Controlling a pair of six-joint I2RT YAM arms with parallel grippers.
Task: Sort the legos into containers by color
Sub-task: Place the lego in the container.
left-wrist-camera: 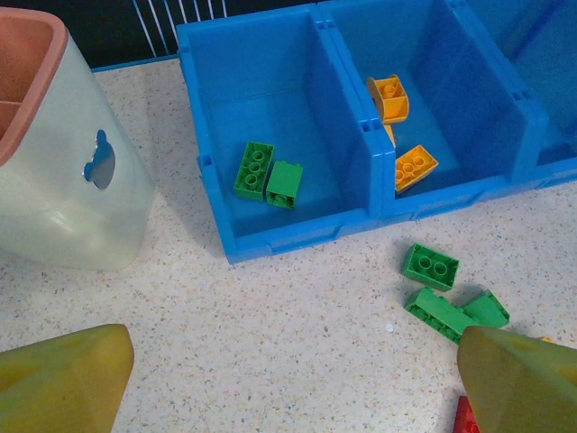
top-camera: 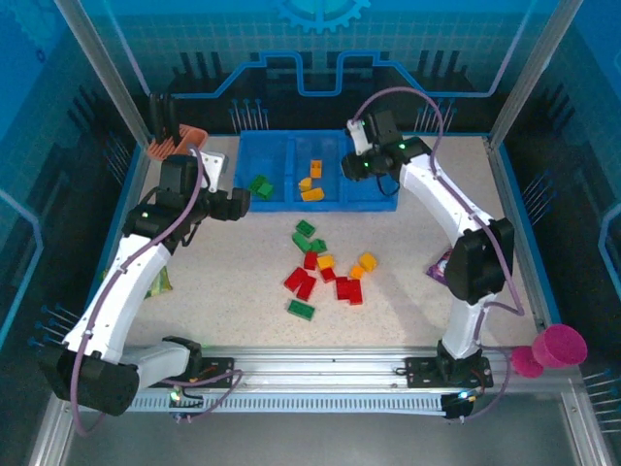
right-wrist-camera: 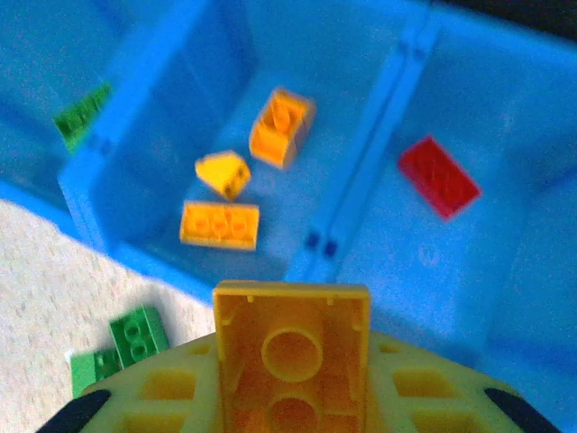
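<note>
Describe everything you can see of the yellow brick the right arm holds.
The orange-yellow brick is glossy plastic, held with its hollow underside toward the wrist camera, two round tubes showing inside. The right arm's jaws clamp its sides. It hangs above the blue tray, near the divider between the yellow and red compartments, touching no other brick.

This looks like a robotics lab cell: a speckled tabletop (top-camera: 233, 316) boxed in by aluminium frame posts (top-camera: 97, 68) and blue walls printed with a gear emblem (top-camera: 322, 10) and circuit-style lines. Two white-and-black robot arms, the left arm (top-camera: 121, 282) and the right arm (top-camera: 441, 199), stand bolted to a slotted metal rail (top-camera: 320, 361) at the near edge, with purple cables (top-camera: 408, 90) looping off them.
</note>
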